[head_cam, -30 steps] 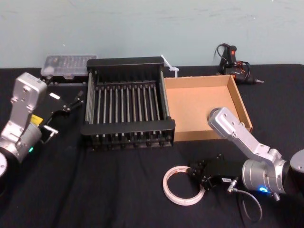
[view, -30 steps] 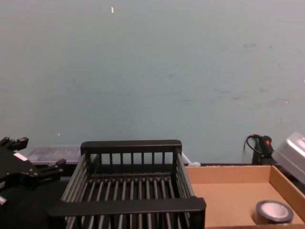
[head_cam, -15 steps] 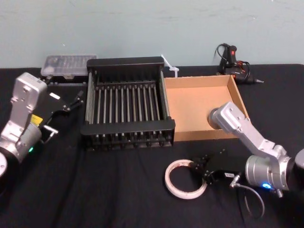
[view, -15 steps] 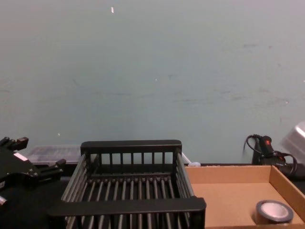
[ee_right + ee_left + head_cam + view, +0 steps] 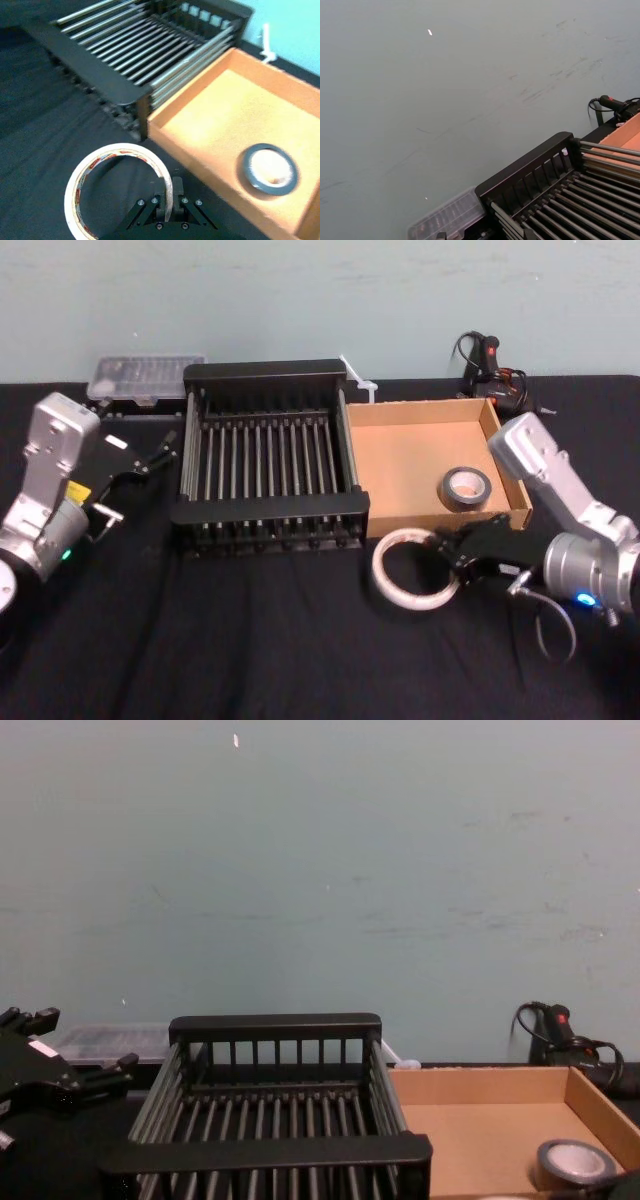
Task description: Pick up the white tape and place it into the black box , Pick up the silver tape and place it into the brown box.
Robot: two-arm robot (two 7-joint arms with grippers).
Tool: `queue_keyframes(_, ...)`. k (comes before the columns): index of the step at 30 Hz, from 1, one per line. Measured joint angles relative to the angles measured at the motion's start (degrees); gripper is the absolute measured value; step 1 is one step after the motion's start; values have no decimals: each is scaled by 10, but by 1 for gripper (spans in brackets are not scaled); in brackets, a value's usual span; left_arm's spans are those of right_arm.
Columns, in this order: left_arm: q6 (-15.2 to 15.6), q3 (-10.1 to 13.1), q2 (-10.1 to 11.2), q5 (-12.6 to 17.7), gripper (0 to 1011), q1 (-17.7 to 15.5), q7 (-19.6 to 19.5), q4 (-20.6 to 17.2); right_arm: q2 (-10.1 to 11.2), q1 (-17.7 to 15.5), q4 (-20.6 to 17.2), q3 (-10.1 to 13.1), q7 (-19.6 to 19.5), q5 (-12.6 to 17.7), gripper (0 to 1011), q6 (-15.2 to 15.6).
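Head view, read left to right. My left hand (image 5: 138, 483) hangs parked over the left of the desk (image 5: 250, 650), at about 9 o'clock from the black box (image 5: 270, 508); its fingers are spread wide and hold nothing, and the chest view shows the same hand (image 5: 75, 1042) at the lower left. A clear plastic case (image 5: 145, 374) lies at 11 o'clock from the black box, against the wall. The black box stands at the middle of the desk, with nothing between its slatted sides. The brown box (image 5: 400, 465) sits at its 3 o'clock, their side walls touching or nearly so. The white tape (image 5: 383, 580) is a thin, wide ring just in front of the corner where the two boxes meet, at 7 o'clock from the brown box and outside both. It clears the desk. My right hand (image 5: 450, 548) reaches it from 3 o'clock and is closed on its rim; the right wrist view shows the fingers (image 5: 175, 196) pinching the band of the white tape (image 5: 120, 148), one inside the ring and one outside. The silver tape (image 5: 466, 489) lies flat inside the brown box, at 5 o'clock on its floor near the front right corner. A black corded tool (image 5: 488, 362) rests at 1 o'clock beyond the brown box.
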Motion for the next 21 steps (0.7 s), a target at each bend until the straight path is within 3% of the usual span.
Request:
queue_keyframes(10, 0, 0, 0, 0, 1001, 0, 0, 0, -8, 8, 10, 30, -25, -8, 94, -2)
queue_keyframes(21, 0, 0, 0, 0, 1001, 0, 0, 0, -38, 41, 38, 49, -44, -23, 94, 21)
